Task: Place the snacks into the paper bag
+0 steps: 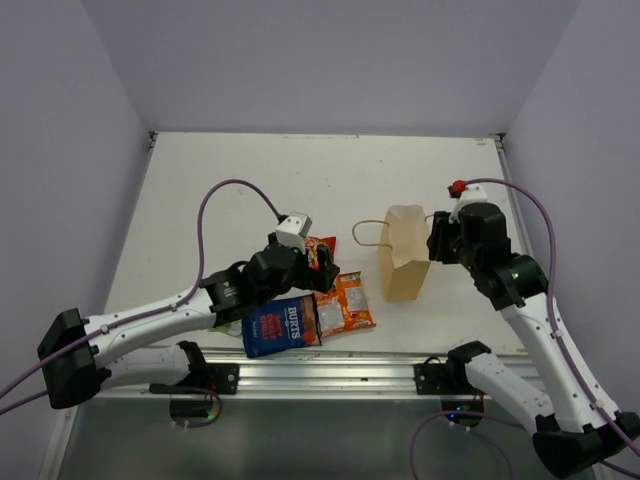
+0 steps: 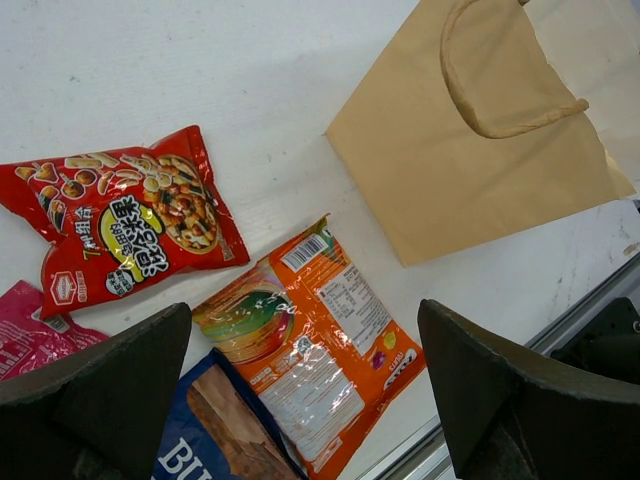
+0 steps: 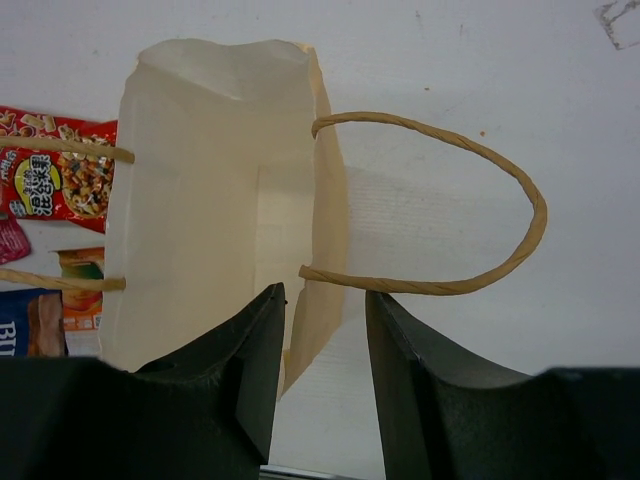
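Observation:
The tan paper bag (image 1: 404,255) stands open-mouthed at mid-table. My right gripper (image 3: 322,298) is open, its jaws straddling the near side wall of the paper bag (image 3: 200,190) with a gap on each side; in the top view the right gripper (image 1: 434,240) sits at the bag's right edge. The snacks lie left of the bag: a red packet (image 2: 130,225), an orange packet (image 2: 315,340), a blue Burts bag (image 2: 215,435) and a pink packet (image 2: 25,335). My left gripper (image 2: 303,312) hangs wide open above the orange packet (image 1: 346,303), holding nothing.
One loop handle (image 3: 525,195) of the bag juts out to the right above the table; the other (image 3: 60,150) hangs to the left. The metal rail (image 1: 330,365) runs along the near table edge, just below the blue Burts bag (image 1: 281,325).

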Robot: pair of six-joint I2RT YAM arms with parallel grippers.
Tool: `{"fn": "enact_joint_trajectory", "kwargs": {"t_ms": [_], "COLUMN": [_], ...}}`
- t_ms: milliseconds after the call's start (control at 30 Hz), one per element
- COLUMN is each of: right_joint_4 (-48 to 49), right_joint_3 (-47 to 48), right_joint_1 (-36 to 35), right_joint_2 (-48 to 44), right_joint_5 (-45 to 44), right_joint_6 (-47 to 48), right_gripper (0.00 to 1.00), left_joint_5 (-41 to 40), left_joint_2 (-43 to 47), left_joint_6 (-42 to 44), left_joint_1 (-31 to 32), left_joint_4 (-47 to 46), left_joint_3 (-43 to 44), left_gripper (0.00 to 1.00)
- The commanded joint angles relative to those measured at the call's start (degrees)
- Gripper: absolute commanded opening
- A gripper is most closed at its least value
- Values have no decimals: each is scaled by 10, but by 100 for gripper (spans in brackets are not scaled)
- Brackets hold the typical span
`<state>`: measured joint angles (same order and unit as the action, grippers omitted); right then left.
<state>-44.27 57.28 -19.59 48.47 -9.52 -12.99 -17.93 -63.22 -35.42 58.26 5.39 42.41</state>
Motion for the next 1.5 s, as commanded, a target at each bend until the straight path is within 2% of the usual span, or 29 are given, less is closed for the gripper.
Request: {"fn": "enact_joint_trajectory", "kwargs": {"t_ms": [0, 300, 433, 533, 567, 700, 933, 1100, 1267, 1467], "right_joint_4": [16, 25, 33, 34, 35, 31, 22, 16, 14, 16], "right_joint_3": [28, 3, -10, -13, -13, -11, -9, -14, -16, -18], "right_joint_1": [0, -1, 0, -1, 0, -1, 0, -1, 0, 0], "right_joint_2": [0, 16, 28, 29, 29, 23, 14, 0, -4, -10], "right_joint_5": [10, 13, 19, 17, 16, 12, 12, 11, 11, 13], "right_joint_6": [-12, -14, -18, -17, -17, -16, -18, -21, -20, -19], "right_gripper": [43, 42, 35, 26, 18, 0, 0, 0, 0, 0], "left_joint_5": [4, 12, 7, -2, -4, -11, -24, -66, -33, 4], "left_joint_2": [-6, -21, -15, -10, -9, -7, -20, -52, -109, -159], "left_joint_6": [-4, -4, -4, -4, -4, -4, -10, -60, -126, -139], "left_joint_1": [2, 2, 2, 2, 2, 2, 2, 3, 4, 9], "left_joint_4": [-30, -37, -35, -32, -31, -28, -23, -13, -70, -210], "left_joint_3": [-2, -2, -6, -8, -9, -8, -10, -25, -58, -117], "left_gripper": [100, 100, 100, 100, 100, 100, 100, 97, 97, 96]}}
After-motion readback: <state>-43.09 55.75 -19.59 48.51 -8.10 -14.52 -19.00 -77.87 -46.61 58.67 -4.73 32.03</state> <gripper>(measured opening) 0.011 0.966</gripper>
